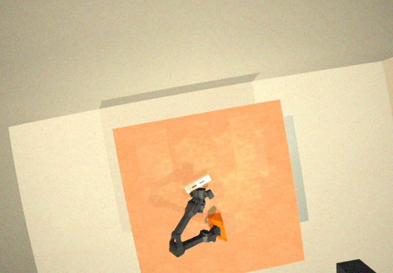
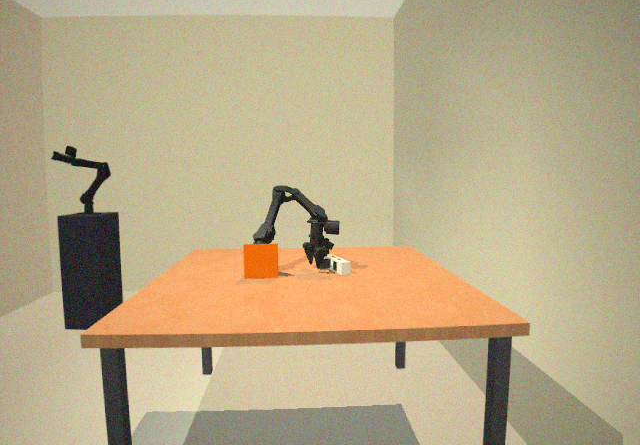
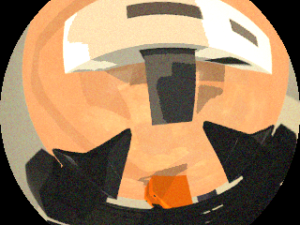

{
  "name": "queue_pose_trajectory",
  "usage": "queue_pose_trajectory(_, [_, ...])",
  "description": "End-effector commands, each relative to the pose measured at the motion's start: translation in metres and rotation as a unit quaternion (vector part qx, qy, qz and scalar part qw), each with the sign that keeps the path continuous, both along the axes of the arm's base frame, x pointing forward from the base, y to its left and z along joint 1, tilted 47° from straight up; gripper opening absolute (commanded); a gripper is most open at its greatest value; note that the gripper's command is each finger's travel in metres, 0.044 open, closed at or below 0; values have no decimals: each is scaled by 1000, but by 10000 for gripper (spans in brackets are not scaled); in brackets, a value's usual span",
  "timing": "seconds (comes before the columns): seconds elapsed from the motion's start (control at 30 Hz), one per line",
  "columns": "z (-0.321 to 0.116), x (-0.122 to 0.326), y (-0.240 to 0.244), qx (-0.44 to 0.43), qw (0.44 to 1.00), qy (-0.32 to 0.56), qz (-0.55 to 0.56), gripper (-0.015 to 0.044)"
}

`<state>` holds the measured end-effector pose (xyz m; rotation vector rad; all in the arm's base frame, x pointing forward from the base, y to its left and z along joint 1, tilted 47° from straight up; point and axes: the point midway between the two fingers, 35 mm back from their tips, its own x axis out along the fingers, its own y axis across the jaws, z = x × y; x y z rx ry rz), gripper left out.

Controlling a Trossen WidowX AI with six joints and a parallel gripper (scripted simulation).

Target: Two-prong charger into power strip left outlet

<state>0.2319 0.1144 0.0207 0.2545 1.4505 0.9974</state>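
Note:
The white power strip [image 1: 207, 178] [image 2: 343, 266] [image 3: 103, 33] lies on the table, with dark slots on top and dark openings in the side facing the arm. The charger [image 3: 171, 89], a dark grey block, stands against that side at the left opening in the wrist view. Its prongs are not visible, so how deep they sit cannot be told. My gripper [image 2: 316, 262] [image 3: 169, 127] is open and points down beside the strip. Its fingertips are on either side of the charger's near end in the wrist view, with nothing gripped. The arm hides the charger in the top view.
An orange block [image 1: 222, 232] [image 2: 261, 261] [image 3: 173, 189] stands at the arm's base on the orange-brown table [image 1: 142, 156] [image 2: 320, 308]. A second black arm [image 2: 95, 179] stands on a black pedestal [image 2: 90, 269] beyond the table's left side in the exterior view.

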Motion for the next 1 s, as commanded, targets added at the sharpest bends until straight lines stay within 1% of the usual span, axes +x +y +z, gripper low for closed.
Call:
queue_pose_trajectory(0.0, [0,-5,-2,-1,1000,-5,2,440])
queue_pose_trajectory(0.37, [-4,-17,-6,-1,1000,-5,2,440])
queue_pose_trajectory(0.43, [-3,-12,-6,1,1000,-4,-10,440])
queue_pose_trajectory(0.5, [1,-9,-9,4,999,-19,-40,440])
queue_pose_trajectory(0.6, [11,0,-19,17,991,-56,-120,440])
queue_pose_trajectory(0.83, [43,11,-45,79,941,-144,-295,440])
queue_pose_trajectory(0.9, [51,11,-51,99,925,-163,-329,440])
queue_pose_trajectory(0.97, [54,11,-53,106,919,-170,-339,440])
